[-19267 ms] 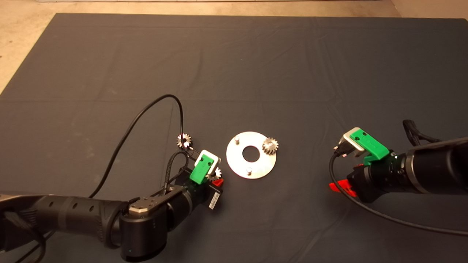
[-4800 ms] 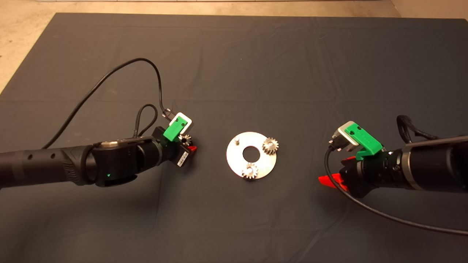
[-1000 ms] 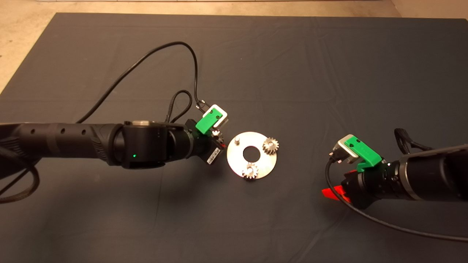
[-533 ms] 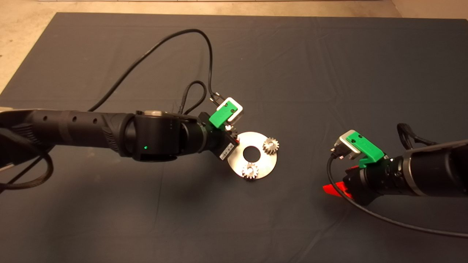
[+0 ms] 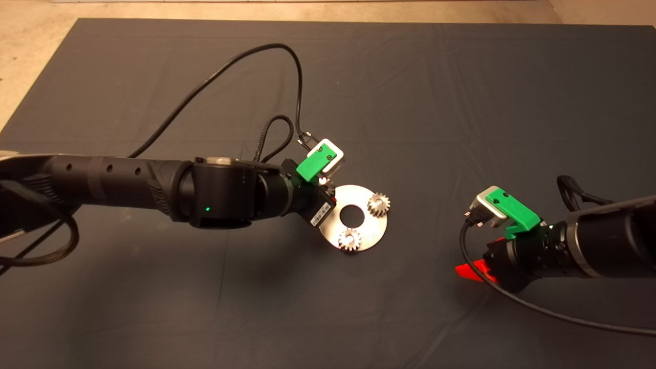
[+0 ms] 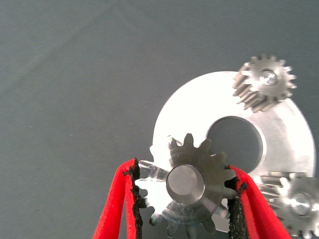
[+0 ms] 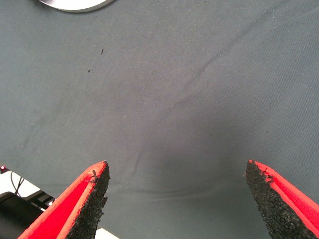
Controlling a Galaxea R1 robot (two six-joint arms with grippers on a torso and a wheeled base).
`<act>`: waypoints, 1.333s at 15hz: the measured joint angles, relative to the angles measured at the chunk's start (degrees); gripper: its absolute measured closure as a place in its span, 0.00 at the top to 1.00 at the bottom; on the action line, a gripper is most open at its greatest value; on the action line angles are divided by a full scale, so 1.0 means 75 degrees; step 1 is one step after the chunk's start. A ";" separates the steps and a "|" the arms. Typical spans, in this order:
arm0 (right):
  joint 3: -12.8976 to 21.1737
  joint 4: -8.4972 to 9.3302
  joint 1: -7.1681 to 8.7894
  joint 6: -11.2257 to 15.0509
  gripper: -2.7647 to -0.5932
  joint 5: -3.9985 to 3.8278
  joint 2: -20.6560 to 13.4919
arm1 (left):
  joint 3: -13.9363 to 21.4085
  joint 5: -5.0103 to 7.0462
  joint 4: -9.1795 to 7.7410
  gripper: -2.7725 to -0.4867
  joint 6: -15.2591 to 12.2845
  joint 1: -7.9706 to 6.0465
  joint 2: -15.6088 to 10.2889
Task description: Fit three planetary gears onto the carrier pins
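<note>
Planetary gears number three: two (image 5: 379, 204) (image 5: 350, 239) are seated on carrier pins of the disc (image 5: 370, 226), and the third gear (image 6: 192, 191) is clamped between the pads of the left claw (image 6: 184, 199) over the disc's left edge. Compared with a second ago, that claw has barely moved. The right claw (image 7: 177, 199) is held spread apart over the mat (image 5: 461, 102), well apart from the disc. A small label on the left claw cannot be read.
</note>
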 joint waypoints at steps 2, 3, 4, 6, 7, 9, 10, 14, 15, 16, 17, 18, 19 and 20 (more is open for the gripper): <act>0.0002 0.0019 0.0037 0.0000 0.66 0.0003 0.0002 | 0.0000 -0.0003 0.0017 0.12 0.0000 -0.0001 0.0013; 0.0002 0.0021 0.0099 0.0000 0.66 -0.0003 0.0001 | 0.0000 0.0000 0.0017 0.12 0.0000 0.0000 0.0015; 0.0002 0.0023 0.0102 0.0000 0.66 0.0000 0.0002 | 0.0000 0.0003 0.0027 0.12 0.0000 0.0000 0.0015; 0.0002 0.0041 0.0099 0.0000 0.66 0.0002 0.0000 | 0.0000 0.0003 0.0173 0.12 0.0000 0.0059 0.0015; 0.0002 0.0076 0.0099 0.0000 0.66 0.0000 0.0001 | 0.0000 -0.0005 0.0292 0.12 0.0000 0.0170 0.0024; 0.0002 0.0102 0.0099 0.0000 0.66 0.0000 0.0000 | -0.0011 0.0000 0.0461 0.12 0.0003 0.0478 0.0081; 0.0002 0.0120 0.0101 0.0000 0.66 0.0000 0.0002 | -0.0049 0.0007 0.0463 0.12 0.0003 0.0535 0.0109; 0.0002 0.0164 0.0102 0.0000 0.66 -0.0003 0.0002 | -0.0101 0.0007 0.0650 0.12 0.0003 0.0525 0.0156; 0.0002 0.0165 0.0102 0.0000 0.66 0.0003 0.0001 | -0.0101 -0.0008 0.0650 0.12 0.0003 0.0525 0.0171; 0.0002 0.0164 0.0102 0.0000 0.66 0.0003 0.0002 | -0.0101 -0.0003 0.0650 0.12 0.0003 0.0525 0.0167; 0.0002 0.0166 0.0102 0.0000 0.66 0.0000 0.0000 | -0.0107 0.0011 0.0659 0.12 0.0003 0.0525 0.0161; 0.0002 0.0172 0.0102 0.0000 0.66 0.0003 0.0001 | -0.0141 0.0015 0.0682 0.12 0.0003 0.0525 0.0167; 0.0002 0.0198 0.0101 0.0000 0.66 0.0003 0.0001 | -0.0196 0.0011 0.0715 0.12 0.0003 0.0525 0.0182; 0.0002 0.0213 0.0099 0.0000 0.66 0.0000 0.0000 | -0.0235 0.0007 0.0749 0.12 0.0007 0.0525 0.0218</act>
